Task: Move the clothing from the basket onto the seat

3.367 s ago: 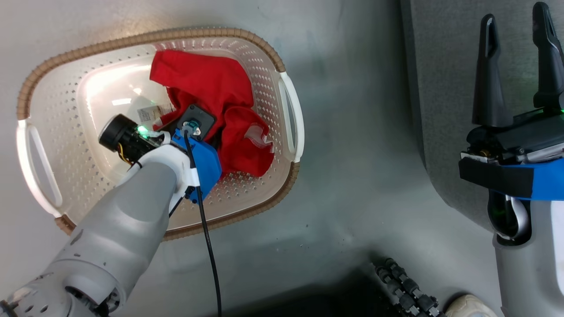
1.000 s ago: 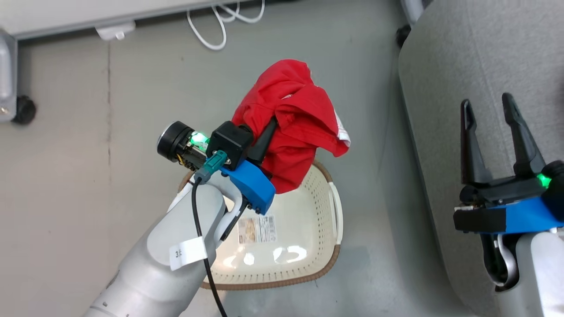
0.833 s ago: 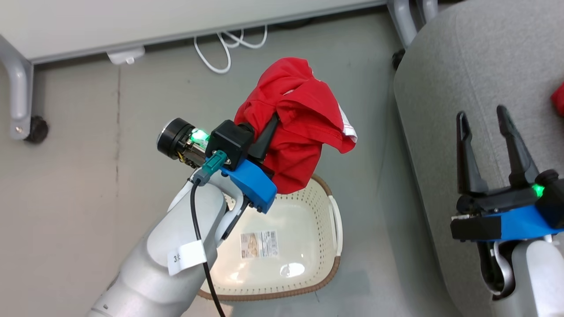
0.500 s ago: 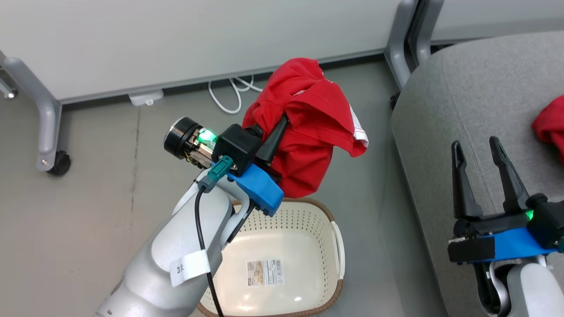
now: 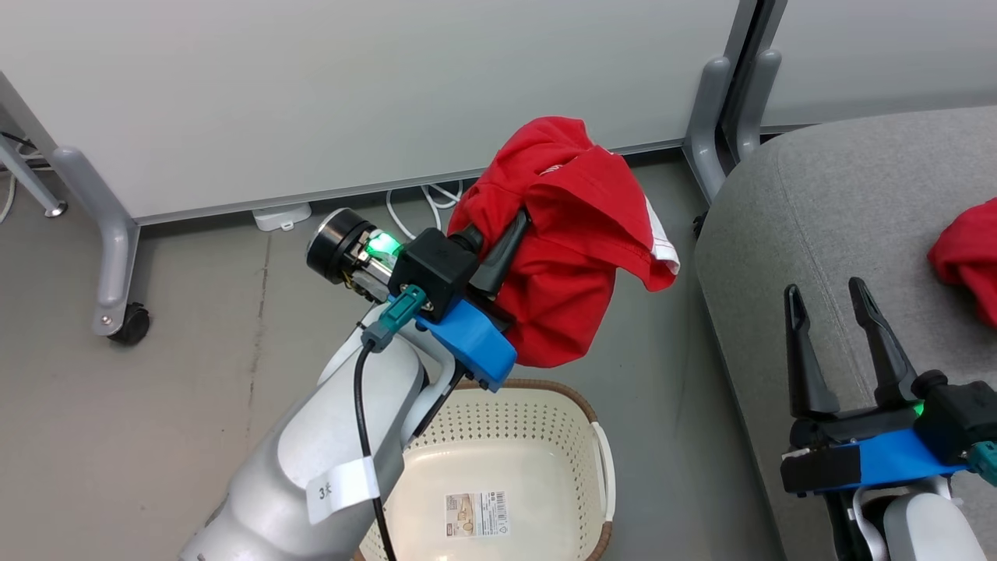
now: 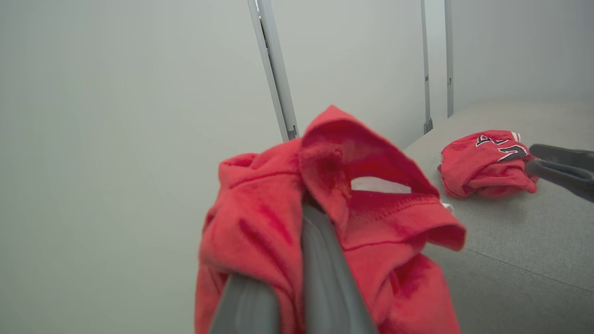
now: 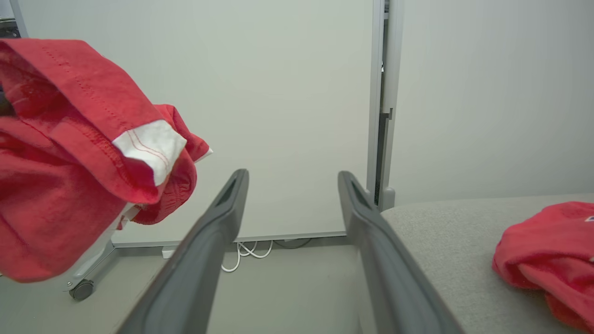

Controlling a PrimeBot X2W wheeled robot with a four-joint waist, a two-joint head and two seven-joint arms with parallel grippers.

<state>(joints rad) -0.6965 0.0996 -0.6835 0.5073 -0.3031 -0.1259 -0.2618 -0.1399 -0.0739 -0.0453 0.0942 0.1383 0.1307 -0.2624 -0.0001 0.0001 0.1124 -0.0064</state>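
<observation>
Grey floor [image 5: 195,405] lies open in the head view between the basket [image 5: 545,389] and the rounded edge of the seat [image 5: 841,202]. I have bare cushion ahead of my right claw [image 5: 822,292], whose fingers stand well apart with nothing between them. My left claw [image 5: 518,230] is clamped on a red garment [image 5: 576,257], held in the air above the basket's far rim and short of the seat. A white panel [image 5: 389,93], its grey post [image 5: 720,117], a castor [image 5: 128,323] and a white cable [image 5: 424,199] stand behind. A red jersey [image 5: 966,257] lies on the seat near the right edge.

From the left wrist, the garment [image 6: 260,232] bunches over my fingers [image 6: 325,264] in stitched folds. Beyond it the jersey [image 6: 485,162] sits crumpled on the seat [image 6: 510,241], showing black numbers outlined in white.

From the right wrist, the garment [image 7: 69,153] hangs at the left, with a white trim patch [image 7: 148,146] ruled by thin red lines. The gap between my fingers opens onto panel and floor.
</observation>
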